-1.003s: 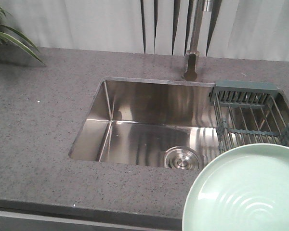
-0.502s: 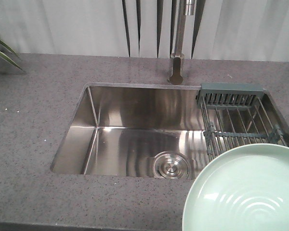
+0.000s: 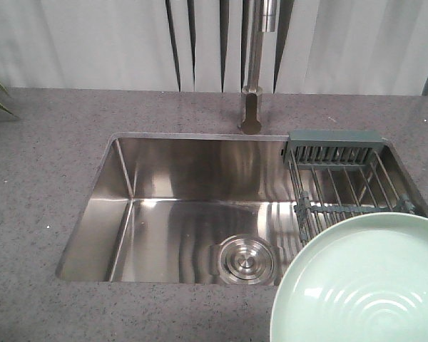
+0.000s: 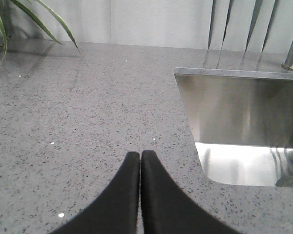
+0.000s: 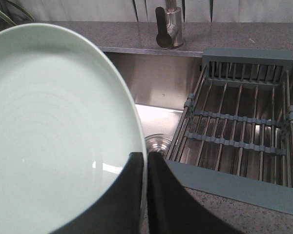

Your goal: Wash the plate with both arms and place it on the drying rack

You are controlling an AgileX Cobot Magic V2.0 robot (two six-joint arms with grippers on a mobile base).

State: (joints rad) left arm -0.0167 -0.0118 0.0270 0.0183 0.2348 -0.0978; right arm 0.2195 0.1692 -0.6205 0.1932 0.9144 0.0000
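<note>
In the front-facing view, the plate (image 3: 364, 285) is hanging at the lower right, covering the near end of the drying rack (image 3: 342, 178) and the near right corner of the sink (image 3: 200, 164). No arm is showing here, so you are judging its height blind. The faucet (image 3: 253, 100) is standing behind the sink, well apart from the plate, and no water is running. I judge the washing as not yet begun.

In the left wrist view, the left pincer (image 4: 140, 180) is clenched on nothing, its fingers touching, hovering over the surface (image 4: 88, 97) just left of the sink. It is giving the plate no support. If you are bringing it across clenched, it risks knocking the rim rather than taking it.

In the right wrist view, the right pincer (image 5: 145, 170) is grasping the plate by its rim alone, with the drain (image 5: 157, 144) showing just beyond the edge. That is the weak point: a thin edge grip on smooth plastic is likely to let the plate pivot or slip once water is hitting it, dropping it into the basin. The rack is lying just beside the plate, so a rightward swing risks clipping its rods.
</note>
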